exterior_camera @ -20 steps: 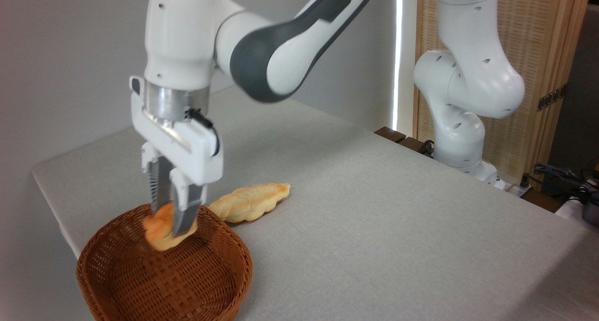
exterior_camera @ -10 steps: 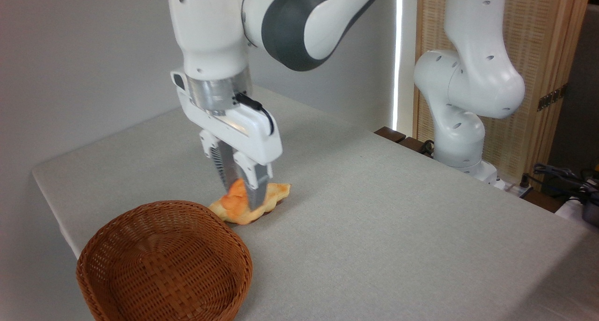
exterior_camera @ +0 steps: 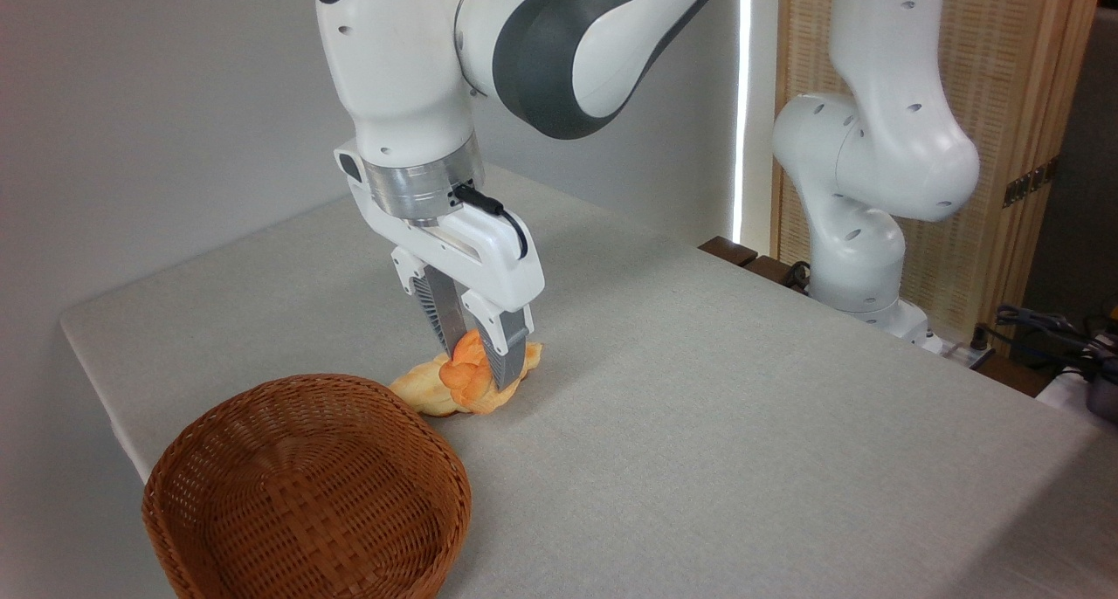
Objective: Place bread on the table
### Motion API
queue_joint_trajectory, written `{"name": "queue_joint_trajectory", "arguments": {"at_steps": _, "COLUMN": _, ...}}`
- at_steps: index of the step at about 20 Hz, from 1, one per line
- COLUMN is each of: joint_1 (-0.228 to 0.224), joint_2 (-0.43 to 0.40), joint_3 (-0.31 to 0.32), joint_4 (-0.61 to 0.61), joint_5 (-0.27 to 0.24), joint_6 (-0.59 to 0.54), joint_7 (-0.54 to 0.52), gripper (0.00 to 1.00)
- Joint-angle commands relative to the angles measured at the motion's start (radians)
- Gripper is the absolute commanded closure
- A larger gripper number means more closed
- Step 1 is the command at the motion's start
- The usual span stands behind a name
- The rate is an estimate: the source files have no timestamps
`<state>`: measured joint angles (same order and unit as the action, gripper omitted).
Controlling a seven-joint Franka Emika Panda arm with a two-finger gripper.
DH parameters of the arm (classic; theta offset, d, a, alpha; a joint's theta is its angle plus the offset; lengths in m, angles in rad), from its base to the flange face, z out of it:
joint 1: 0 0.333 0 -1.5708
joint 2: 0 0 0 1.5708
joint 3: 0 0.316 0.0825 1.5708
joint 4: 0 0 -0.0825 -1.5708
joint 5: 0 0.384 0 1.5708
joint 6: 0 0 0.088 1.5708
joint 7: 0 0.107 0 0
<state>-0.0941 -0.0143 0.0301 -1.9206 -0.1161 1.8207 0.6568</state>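
The bread (exterior_camera: 467, 381), a small orange-golden bun, sits between the fingers of my gripper (exterior_camera: 483, 370), which has opened to let it go. It rests just above the grey cloth of the table (exterior_camera: 699, 389), on and partly covering a paler braided loaf. The gripper points down, to the right of the wicker basket.
A brown wicker basket (exterior_camera: 306, 490) sits at the table's front left corner with nothing in it. The braided loaf (exterior_camera: 422, 391) lies on the cloth under the bun. The arm's white base (exterior_camera: 860, 232) stands at the table's far right edge.
My gripper has lifted the bun out of the basket and carried it right and away from the basket, over the table near the braided loaf.
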Motion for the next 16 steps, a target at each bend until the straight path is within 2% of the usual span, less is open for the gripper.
{"name": "queue_joint_trajectory", "arguments": {"at_steps": 1, "joint_1": -0.007, "joint_2": -0.012, "joint_3": 0.005, "joint_4": 0.005, "joint_5": 0.001, "joint_6": -0.003, "joint_7": 0.004, "gripper": 0.0}}
{"name": "queue_joint_trajectory", "arguments": {"at_steps": 11, "joint_1": -0.007, "joint_2": -0.012, "joint_3": 0.005, "joint_4": 0.018, "joint_5": 0.001, "joint_6": -0.003, "joint_7": 0.009, "gripper": 0.0}}
{"name": "queue_joint_trajectory", "arguments": {"at_steps": 16, "joint_1": -0.007, "joint_2": -0.012, "joint_3": 0.007, "joint_4": 0.08, "joint_5": 0.01, "joint_6": 0.0, "joint_7": 0.017, "gripper": 0.0}}
